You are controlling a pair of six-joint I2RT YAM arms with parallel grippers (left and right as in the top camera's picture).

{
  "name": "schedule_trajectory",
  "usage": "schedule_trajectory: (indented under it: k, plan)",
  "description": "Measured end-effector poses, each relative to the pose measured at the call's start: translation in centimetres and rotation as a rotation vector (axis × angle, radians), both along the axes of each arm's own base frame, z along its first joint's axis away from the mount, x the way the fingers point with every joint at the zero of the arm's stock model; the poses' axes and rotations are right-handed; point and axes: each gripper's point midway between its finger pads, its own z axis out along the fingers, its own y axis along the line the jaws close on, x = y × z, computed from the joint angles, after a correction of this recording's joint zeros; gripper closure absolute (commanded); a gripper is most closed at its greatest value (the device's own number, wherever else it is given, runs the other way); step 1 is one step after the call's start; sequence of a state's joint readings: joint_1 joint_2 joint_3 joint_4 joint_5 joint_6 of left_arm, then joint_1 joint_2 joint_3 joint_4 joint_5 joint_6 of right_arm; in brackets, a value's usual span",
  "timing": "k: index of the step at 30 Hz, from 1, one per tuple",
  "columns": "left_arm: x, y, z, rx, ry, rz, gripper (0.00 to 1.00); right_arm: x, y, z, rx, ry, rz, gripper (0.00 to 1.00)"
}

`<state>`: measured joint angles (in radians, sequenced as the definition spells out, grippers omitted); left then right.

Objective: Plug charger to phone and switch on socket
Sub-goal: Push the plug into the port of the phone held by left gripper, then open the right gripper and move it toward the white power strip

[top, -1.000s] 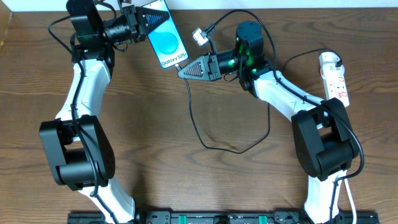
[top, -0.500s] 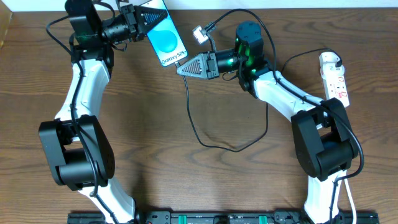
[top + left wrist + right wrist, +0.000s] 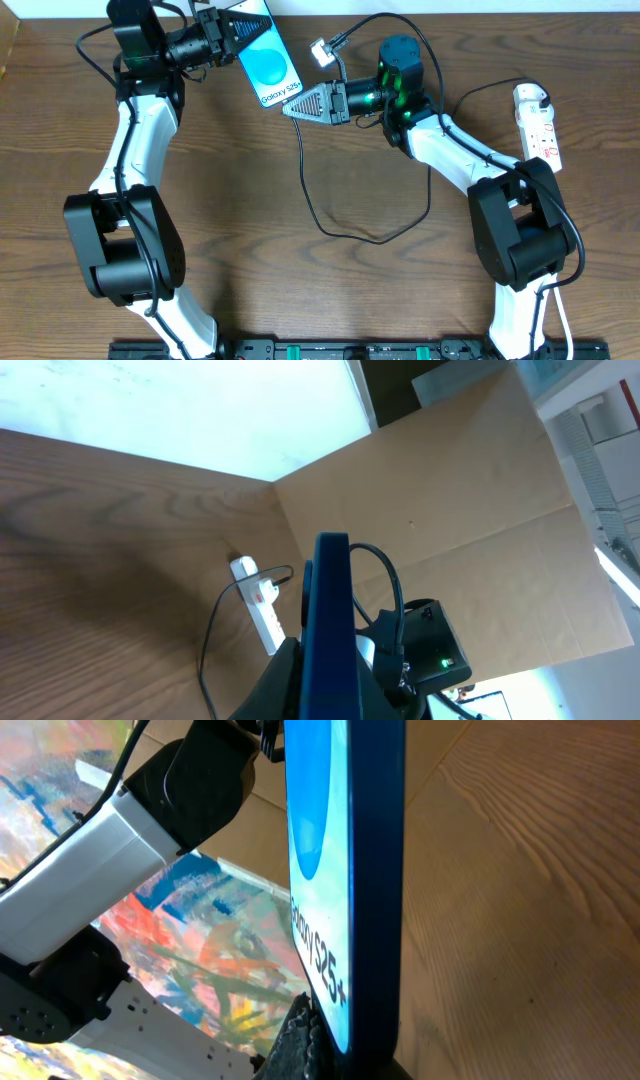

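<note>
The phone [image 3: 270,68], blue screen with "Galaxy S25" text, is held tilted above the table's far side. My left gripper [image 3: 240,30] is shut on its upper end. In the left wrist view the phone [image 3: 330,620] shows edge-on between the fingers [image 3: 330,695]. My right gripper [image 3: 292,108] is shut on the charger's plug end, right at the phone's lower end. The black cable [image 3: 310,190] hangs from it and loops over the table. My right arm's wrist camera is beside the phone. In the right wrist view the phone [image 3: 340,870] runs up the middle of the frame above the fingers [image 3: 340,1055]; the plug tip is hidden.
The white socket strip [image 3: 537,125] lies at the far right of the table, behind the right arm, and also shows in the left wrist view [image 3: 260,610]. A brown cardboard wall [image 3: 450,490] stands past the table's right side.
My right gripper has crept a little left and up, closer to the phone's lower end. The left gripper and phone have hardly moved.
</note>
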<state>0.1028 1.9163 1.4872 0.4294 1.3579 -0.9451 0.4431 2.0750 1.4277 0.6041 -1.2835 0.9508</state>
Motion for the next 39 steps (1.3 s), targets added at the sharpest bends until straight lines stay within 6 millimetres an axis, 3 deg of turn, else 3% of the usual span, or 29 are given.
schedule_trajectory:
  k: [6, 8, 12, 13, 15, 16, 26, 34, 39]
  plan:
    - [0.0, 0.0, 0.0, 0.0, 0.0, 0.0, 0.93, 0.0, 0.0, 0.0, 0.001, -0.001, 0.001, 0.99]
    - [0.0, 0.0, 0.0, 0.0, 0.0, 0.0, 0.93, -0.1, 0.0, 0.1, 0.004, -0.007, 0.004, 0.92]
    - [0.0, 0.1, 0.0, -0.001, 0.003, 0.003, 0.93, -0.5, -0.1, 1.0, 0.038, -0.075, 0.031, 0.59]
    - [0.1, 0.2, 0.0, -0.001, 0.004, 0.006, 0.93, -0.7, -0.2, 1.2, 0.047, -0.095, 0.043, 0.46]
    - [0.1, 0.4, 0.0, -0.001, 0.004, 0.012, 0.93, -1.3, -0.3, 1.7, 0.066, -0.137, 0.075, 0.07]
    - [0.2, 0.6, 0.0, -0.002, 0.005, 0.013, 0.93, -1.3, -0.3, 1.8, 0.071, -0.15, 0.074, 0.01]
    - [-1.0, -0.1, 0.0, -0.008, 0.011, -0.06, 0.93, 0.3, -1.0, 2.1, 0.079, -0.168, 0.001, 0.01]
    - [-1.2, -0.2, 0.0, -0.009, 0.01, -0.072, 0.93, 4.9, -5.0, 1.8, 0.057, -0.11, -0.169, 0.01]
    - [-1.3, -0.2, 0.0, -0.009, 0.01, -0.076, 0.93, 8.6, -8.5, -1.3, -0.038, 0.109, -0.325, 0.01]
